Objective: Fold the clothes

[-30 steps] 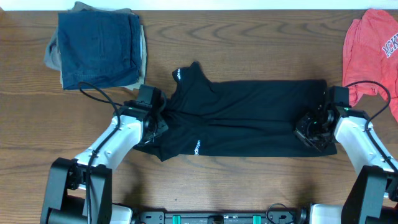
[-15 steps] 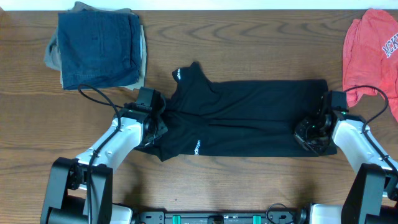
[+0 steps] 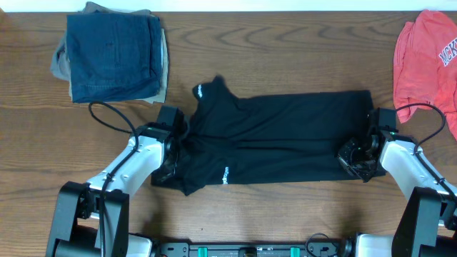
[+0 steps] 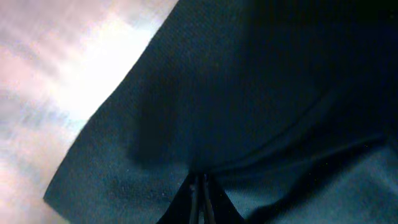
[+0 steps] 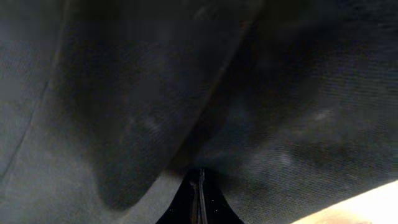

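Observation:
The clothes (image 3: 285, 135), one black garment, lie stretched sideways across the middle of the table. A small white logo (image 3: 198, 90) shows at the raised upper-left flap and a white text mark (image 3: 225, 174) near the front edge. My left gripper (image 3: 177, 146) is shut on the garment's left end. In the left wrist view the closed jaws (image 4: 200, 186) pinch a ridge of black fabric (image 4: 261, 93). My right gripper (image 3: 355, 153) is shut on the right end. The right wrist view shows its tips (image 5: 200, 183) together with cloth (image 5: 155, 93) bunched over them.
A folded dark-blue denim and tan pile (image 3: 114, 53) sits at the back left. A coral-red shirt (image 3: 425, 57) lies at the back right, close to the right arm's cable. Bare wooden table (image 3: 285, 43) runs behind the garment and along the front edge.
The left gripper has pulled the garment's left end toward the front edge, and the logo flap has shifted down and left. The right gripper edged slightly forward with its end.

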`<act>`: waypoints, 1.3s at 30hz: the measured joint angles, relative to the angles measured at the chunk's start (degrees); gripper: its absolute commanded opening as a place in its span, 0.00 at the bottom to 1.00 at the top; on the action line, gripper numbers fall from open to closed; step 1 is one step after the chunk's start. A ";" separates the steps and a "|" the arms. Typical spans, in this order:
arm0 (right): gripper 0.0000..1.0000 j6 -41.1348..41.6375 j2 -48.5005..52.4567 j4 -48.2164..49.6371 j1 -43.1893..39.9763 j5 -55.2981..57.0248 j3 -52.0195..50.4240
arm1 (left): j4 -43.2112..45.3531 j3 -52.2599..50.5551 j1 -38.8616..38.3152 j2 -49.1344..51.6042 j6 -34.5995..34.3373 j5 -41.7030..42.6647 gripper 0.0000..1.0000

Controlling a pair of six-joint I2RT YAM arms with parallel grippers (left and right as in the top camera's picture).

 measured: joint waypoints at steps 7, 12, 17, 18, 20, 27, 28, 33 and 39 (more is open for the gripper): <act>0.01 0.61 0.00 -1.40 -0.59 0.11 0.00 | -8.55 -0.33 0.02 -0.11 -4.15 -0.02 0.06; 0.01 0.63 0.00 -4.39 -2.91 -0.02 0.26 | -13.20 -0.81 0.02 -4.68 -5.22 -0.02 0.06; 0.01 0.66 0.00 -9.86 -5.60 0.61 2.19 | -14.78 -0.87 0.02 -14.62 -5.42 -0.07 0.06; 0.01 0.52 -0.02 -11.47 -6.12 0.94 3.30 | -14.75 -0.87 0.02 -16.87 -5.42 -0.04 0.06; 0.01 -0.37 -0.09 -13.99 -6.80 1.22 5.92 | -14.40 -0.90 0.02 -21.46 -5.38 -0.04 0.06; 0.67 -8.85 -0.70 -23.65 -7.02 1.07 20.59 | -10.21 0.17 0.02 -30.62 0.70 0.68 0.40; 0.73 -10.21 -0.81 -24.33 -6.91 0.52 22.43 | -9.09 0.92 0.02 -30.58 1.84 1.18 0.46; 0.85 -15.98 -1.20 -25.29 -3.96 -3.89 27.30 | -3.50 8.26 0.02 -26.53 9.38 5.95 0.66; 0.84 -18.75 -1.27 -25.35 3.74 -7.02 27.45 | -4.02 23.80 0.02 -10.69 17.42 8.79 0.76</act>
